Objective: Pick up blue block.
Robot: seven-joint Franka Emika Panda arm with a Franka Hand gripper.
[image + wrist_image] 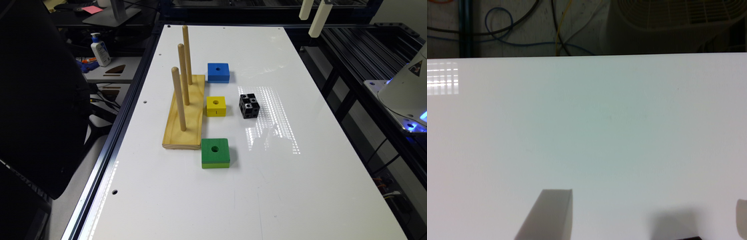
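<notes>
Overhead, gripper point(647, 215) spread wide above glossy white table point(300, 186), blue block point(218, 72) beside wooden peg stand point(185, 113).

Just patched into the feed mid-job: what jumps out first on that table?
Three bright square blocks run in a line beside a wooden peg stand: the blue block farthest from the camera, a yellow block in the middle, a green block nearest. A small black cube sits to the exterior view's right of the yellow one. In the wrist view, the open pincer hangs over bare white table.
</notes>
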